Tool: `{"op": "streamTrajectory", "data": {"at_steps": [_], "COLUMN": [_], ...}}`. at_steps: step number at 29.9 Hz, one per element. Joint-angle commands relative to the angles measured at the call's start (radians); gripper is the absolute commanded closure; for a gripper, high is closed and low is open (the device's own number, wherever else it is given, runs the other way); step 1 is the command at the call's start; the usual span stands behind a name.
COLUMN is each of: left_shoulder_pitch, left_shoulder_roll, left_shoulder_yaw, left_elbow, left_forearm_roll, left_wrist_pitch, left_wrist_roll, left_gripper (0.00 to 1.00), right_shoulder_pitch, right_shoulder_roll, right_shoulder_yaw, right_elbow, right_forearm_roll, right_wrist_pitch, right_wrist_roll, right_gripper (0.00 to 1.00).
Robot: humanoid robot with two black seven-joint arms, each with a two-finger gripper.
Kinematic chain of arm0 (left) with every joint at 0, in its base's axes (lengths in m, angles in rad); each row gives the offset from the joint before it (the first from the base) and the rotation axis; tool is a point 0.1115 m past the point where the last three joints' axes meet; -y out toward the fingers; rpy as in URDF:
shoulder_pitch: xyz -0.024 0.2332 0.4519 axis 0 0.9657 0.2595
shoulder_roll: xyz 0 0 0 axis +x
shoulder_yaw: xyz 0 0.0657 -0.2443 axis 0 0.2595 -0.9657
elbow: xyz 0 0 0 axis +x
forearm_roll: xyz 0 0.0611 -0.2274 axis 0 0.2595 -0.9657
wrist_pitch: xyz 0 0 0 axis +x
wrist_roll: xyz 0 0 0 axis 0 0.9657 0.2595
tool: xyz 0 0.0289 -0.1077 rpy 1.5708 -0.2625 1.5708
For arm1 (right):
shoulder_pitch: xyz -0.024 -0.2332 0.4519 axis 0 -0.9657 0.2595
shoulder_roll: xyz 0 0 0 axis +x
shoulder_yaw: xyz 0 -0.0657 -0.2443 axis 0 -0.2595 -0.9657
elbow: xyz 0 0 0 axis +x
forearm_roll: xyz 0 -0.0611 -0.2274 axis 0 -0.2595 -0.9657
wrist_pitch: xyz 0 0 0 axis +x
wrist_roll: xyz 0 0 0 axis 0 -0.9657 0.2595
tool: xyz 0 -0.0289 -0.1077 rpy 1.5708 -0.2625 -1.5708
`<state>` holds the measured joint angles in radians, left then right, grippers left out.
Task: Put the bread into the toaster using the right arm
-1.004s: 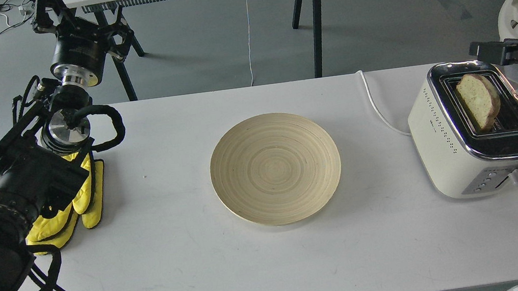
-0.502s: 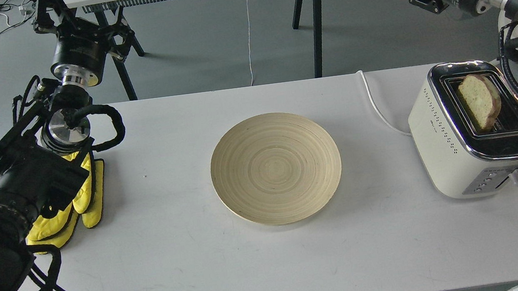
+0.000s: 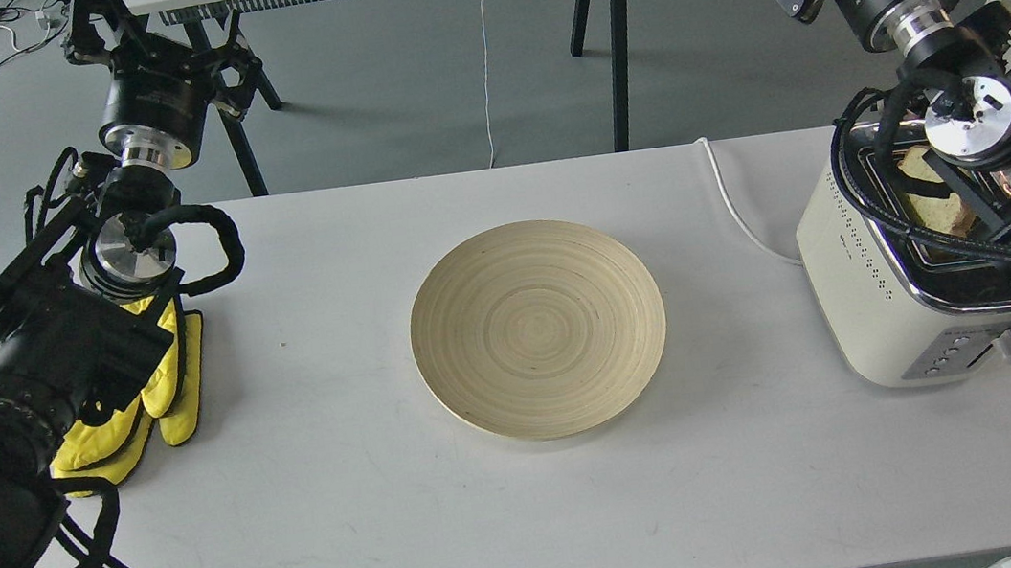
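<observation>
Bread (image 3: 928, 193) sits half-hidden in toaster (image 3: 883, 295) behind right arm (image 3: 977, 120); both grippers are open and empty.

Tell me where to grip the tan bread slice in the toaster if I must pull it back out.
Grip the tan bread slice by its crusted top edge, coming straight down from above. It stands on edge in a slot of the cream-white toaster, so only that edge protrudes. The black right arm partly hides it now.
</observation>
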<state>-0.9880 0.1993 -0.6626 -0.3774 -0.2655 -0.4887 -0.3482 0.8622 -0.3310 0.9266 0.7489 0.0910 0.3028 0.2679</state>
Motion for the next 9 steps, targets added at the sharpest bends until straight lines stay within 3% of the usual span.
{"op": "streamTrajectory", "data": {"at_steps": [1,9], "left_shoulder_pitch": [0.000,0.000], "left_shoulder_roll": [0.000,0.000], "left_shoulder_yaw": [0.000,0.000], "left_elbow": [0.000,0.000], "left_forearm_roll": [0.000,0.000], "left_wrist_pitch": [0.000,0.000], "left_wrist_roll": [-0.002,-0.002], "left_gripper": [0.00,0.00], "right_shoulder_pitch": [-0.014,-0.005], "right_shoulder_roll": [0.038,0.036], "right_shoulder_yaw": [0.041,0.038], "right_elbow": [-0.057,-0.082], "right_forearm_roll": [0.001,0.000], "right_wrist_pitch": [0.022,0.073], "right_wrist_roll": [0.004,0.004], "right_gripper": [0.01,0.01]}}
